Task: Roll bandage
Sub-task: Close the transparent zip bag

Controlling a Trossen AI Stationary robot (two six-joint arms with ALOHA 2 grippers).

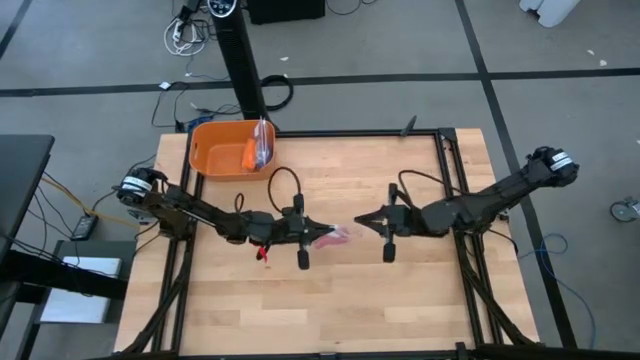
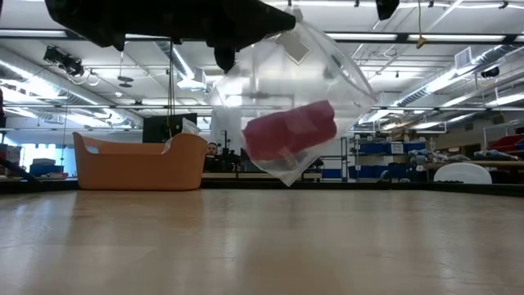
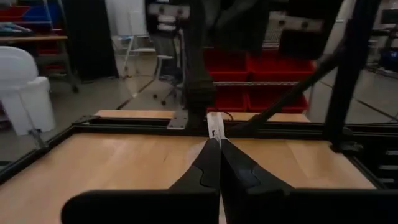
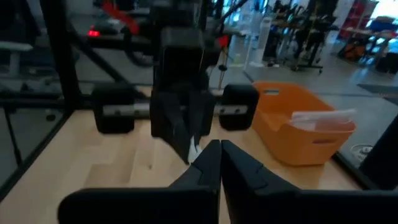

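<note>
The magenta bandage [image 2: 291, 131] is a small compact roll inside a clear crinkled plastic bag [image 2: 327, 74]. The bag hangs in the air over the middle of the table; in the high view the bandage [image 1: 340, 236] shows pink between the two grippers. My left gripper [image 1: 322, 236] is shut on the bag. My right gripper [image 1: 358, 220] is shut and stands just off the bag's other side, facing the left gripper. No gripper touches the bandage itself. My left gripper pinches a thin edge of the clear bag [image 3: 214, 127] between its two fingers, which lie about level and point toward the table's right. The bag hangs below the gripper, clear of the table, with the roll in its lower part. My right gripper's shut fingertips [image 4: 219, 148] are a little above and to the right of the bag, short of it.
An orange plastic tub [image 1: 222, 150] stands at the far left of the table, with a packet [image 1: 260, 146] leaning in it; it also shows in the low view [image 2: 139, 162]. A black frame rail [image 1: 450, 190] runs along the table's right side. Bare wood [image 1: 330, 310] lies toward the near edge.
</note>
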